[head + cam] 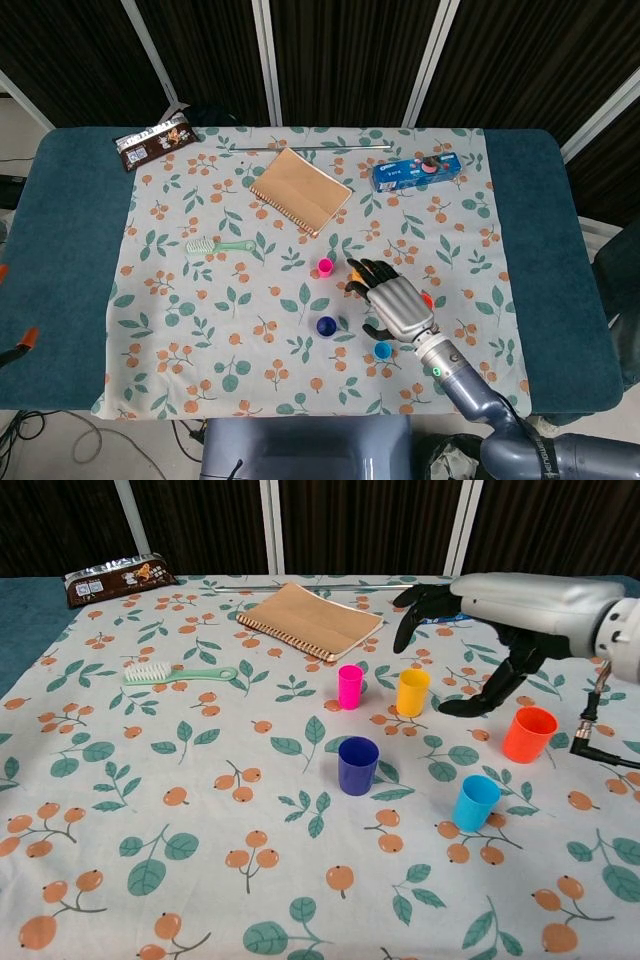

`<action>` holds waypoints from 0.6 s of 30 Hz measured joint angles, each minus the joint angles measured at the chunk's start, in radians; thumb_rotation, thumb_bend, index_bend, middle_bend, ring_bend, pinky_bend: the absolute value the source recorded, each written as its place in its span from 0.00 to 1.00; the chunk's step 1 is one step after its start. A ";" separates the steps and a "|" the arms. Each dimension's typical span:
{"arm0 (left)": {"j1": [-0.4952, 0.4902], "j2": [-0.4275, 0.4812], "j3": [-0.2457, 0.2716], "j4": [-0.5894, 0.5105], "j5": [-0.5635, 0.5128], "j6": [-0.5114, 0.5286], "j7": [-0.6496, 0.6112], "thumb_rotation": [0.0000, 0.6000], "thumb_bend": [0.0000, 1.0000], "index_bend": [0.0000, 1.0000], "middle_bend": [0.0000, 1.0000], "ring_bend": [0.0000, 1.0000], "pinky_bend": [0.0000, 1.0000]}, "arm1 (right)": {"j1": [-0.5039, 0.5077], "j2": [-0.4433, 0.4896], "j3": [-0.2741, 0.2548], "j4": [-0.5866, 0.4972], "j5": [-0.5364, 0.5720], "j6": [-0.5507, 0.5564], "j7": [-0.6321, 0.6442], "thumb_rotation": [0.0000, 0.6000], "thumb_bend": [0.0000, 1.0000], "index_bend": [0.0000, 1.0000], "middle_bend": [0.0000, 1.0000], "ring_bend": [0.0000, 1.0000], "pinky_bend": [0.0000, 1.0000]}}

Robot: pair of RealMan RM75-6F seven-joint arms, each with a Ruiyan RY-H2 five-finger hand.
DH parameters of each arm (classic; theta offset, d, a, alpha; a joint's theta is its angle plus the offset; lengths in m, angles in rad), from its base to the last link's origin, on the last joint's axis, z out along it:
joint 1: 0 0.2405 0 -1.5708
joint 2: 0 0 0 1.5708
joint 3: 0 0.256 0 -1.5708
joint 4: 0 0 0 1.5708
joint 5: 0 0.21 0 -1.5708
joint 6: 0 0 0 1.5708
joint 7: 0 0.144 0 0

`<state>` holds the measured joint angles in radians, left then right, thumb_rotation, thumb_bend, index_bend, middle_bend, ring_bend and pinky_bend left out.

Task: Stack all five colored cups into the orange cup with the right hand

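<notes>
Five cups stand upright on the floral cloth (150,780): pink (349,686), yellow (412,692), dark blue (358,765), light blue (474,802) and orange (528,734). My right hand (490,620) hovers open above the cloth, between the yellow and orange cups, with its fingers spread and its thumb hanging down toward the cloth. It holds nothing. In the head view the right hand (395,300) covers the yellow cup and most of the orange one; the pink cup (325,266), dark blue cup (326,326) and light blue cup (382,349) show around it. My left hand shows only at the left edge of the head view.
A brown spiral notebook (300,190) lies behind the cups, a blue box (417,172) to its right. A green brush (215,245) lies at the left. A snack packet (152,140) and a thin metal rod (310,147) lie at the back.
</notes>
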<state>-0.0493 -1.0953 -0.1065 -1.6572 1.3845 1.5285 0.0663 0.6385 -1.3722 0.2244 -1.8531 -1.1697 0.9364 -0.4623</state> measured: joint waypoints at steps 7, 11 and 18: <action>-0.001 0.001 -0.002 -0.002 -0.006 -0.005 -0.004 1.00 0.23 0.08 0.00 0.00 0.00 | 0.035 -0.064 -0.017 0.025 0.038 0.026 -0.090 1.00 0.36 0.29 0.00 0.05 0.11; -0.002 0.002 -0.001 -0.004 -0.007 -0.008 -0.007 1.00 0.23 0.08 0.00 0.00 0.00 | 0.041 -0.095 -0.038 0.043 0.027 0.055 -0.156 1.00 0.36 0.29 0.00 0.05 0.11; -0.001 0.003 0.000 -0.007 -0.009 -0.010 -0.009 1.00 0.23 0.08 0.00 0.00 0.00 | 0.058 -0.169 -0.071 0.069 0.029 0.096 -0.253 1.00 0.36 0.29 0.00 0.05 0.11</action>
<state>-0.0508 -1.0922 -0.1069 -1.6638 1.3752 1.5181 0.0573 0.6961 -1.5414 0.1532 -1.7842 -1.1410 1.0329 -0.7151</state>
